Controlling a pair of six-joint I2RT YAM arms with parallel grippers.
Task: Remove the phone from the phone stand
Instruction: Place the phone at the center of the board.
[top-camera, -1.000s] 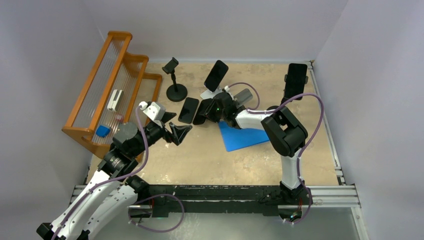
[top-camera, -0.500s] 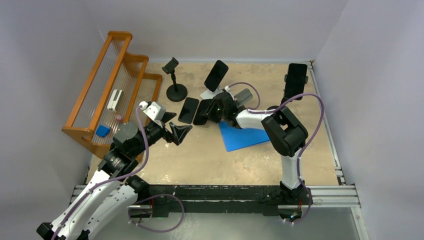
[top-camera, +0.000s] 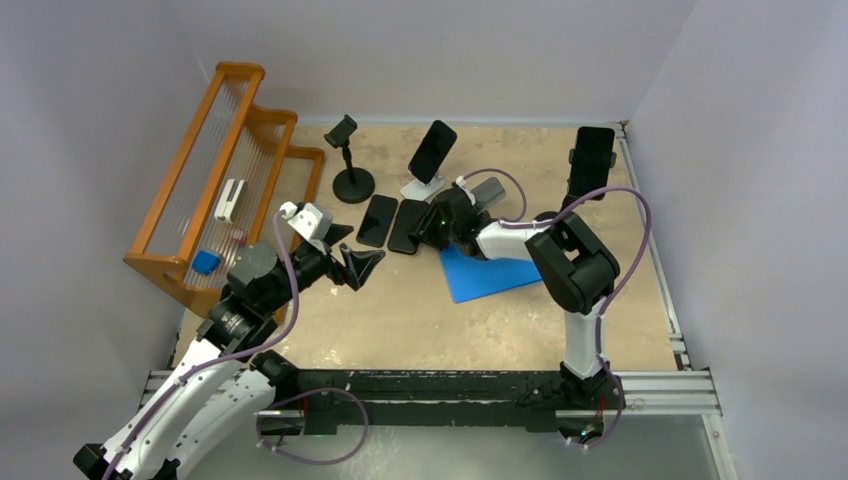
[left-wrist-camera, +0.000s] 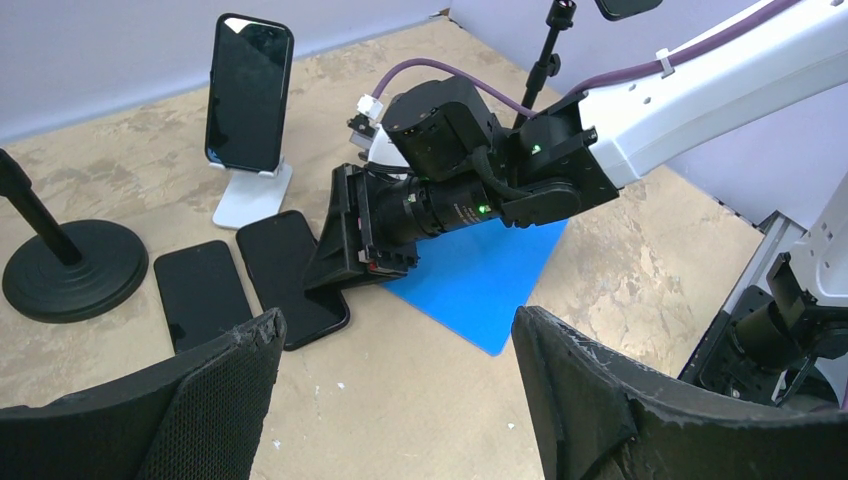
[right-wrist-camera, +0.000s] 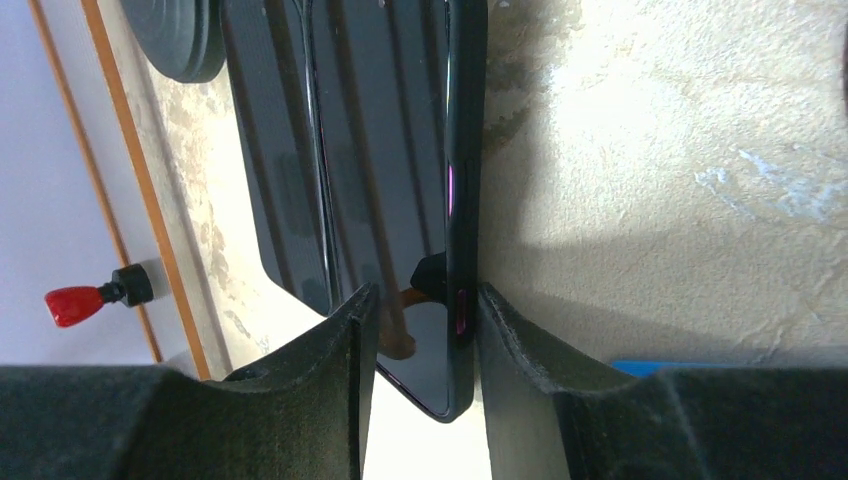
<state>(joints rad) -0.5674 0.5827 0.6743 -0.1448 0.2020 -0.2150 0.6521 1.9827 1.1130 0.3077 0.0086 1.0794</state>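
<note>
Table: phone perhaps in end effector

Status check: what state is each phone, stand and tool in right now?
Left tool, open, empty.
Right tool, jaws astride mat-side flat phone, grip unclear.
Mat-side flat phone, lying flat.
Other flat phone, lying flat, untouched.
White-stand phone, docked, leaning back.
Tall-stand phone, mounted.
Black clamp stand, empty.

Pulls back a touch to the right at the right gripper, baring more of the flat-lying phone than a second ago. Spreads slightly wider at the jaws too, perhaps loosening off the phone's end, though the close wrist view leaves contact unclear.
</note>
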